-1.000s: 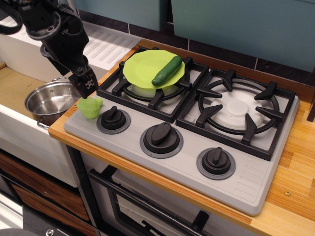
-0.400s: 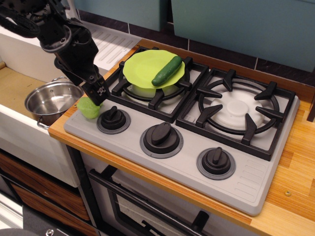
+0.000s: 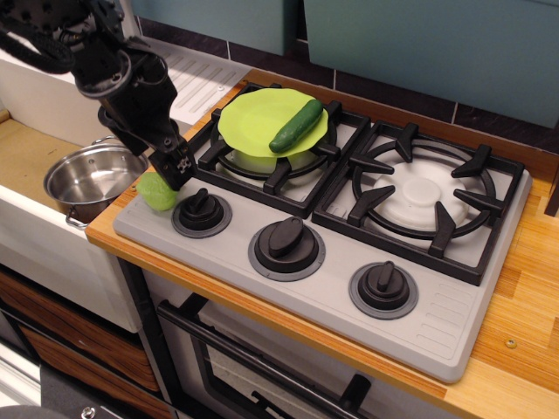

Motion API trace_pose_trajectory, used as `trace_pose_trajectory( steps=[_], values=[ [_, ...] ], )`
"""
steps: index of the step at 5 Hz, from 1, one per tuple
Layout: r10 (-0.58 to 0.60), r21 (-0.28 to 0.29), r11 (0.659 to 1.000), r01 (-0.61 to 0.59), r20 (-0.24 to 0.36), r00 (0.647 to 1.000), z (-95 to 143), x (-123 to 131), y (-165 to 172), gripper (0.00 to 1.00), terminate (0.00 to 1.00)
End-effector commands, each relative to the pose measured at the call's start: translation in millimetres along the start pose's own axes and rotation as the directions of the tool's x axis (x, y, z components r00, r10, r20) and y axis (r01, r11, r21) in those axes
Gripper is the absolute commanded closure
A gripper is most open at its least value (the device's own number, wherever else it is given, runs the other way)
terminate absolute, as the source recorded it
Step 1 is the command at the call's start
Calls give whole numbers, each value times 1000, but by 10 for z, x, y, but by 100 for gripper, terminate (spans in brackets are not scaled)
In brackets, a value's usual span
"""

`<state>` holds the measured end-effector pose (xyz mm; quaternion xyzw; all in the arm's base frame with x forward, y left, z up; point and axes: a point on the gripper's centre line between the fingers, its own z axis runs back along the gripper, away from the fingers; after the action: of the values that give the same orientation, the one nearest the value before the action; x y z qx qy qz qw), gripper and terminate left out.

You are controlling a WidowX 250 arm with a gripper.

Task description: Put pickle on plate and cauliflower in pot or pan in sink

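Pickle (image 3: 296,126) is already lying on the plate (image 3: 253,122); cauliflower (image 3: 157,191) is close by the fingers (image 3: 175,166) at the stove's near-left corner, beside the pot (image 3: 87,179) in the sink (image 3: 35,157); finger state cannot be told.

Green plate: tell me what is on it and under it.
A dark pickle lies on the plate. Beneath it, the burner grate and part of a white burner cap show; the plate hides the rest.
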<state>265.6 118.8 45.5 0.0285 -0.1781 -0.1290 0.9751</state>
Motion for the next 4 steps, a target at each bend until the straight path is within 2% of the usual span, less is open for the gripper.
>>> trace_pose_trajectory(
  steps=[1, 3, 4],
  values=[
    [32, 34, 999, -34, 42, 999, 38, -57, -7, 0, 0],
    [49, 10, 999, -50, 57, 997, -43, -127, -52, 0, 0],
    [62, -58, 997, -59, 59, 996, -39, -95, -31, 100, 0]
  ],
)
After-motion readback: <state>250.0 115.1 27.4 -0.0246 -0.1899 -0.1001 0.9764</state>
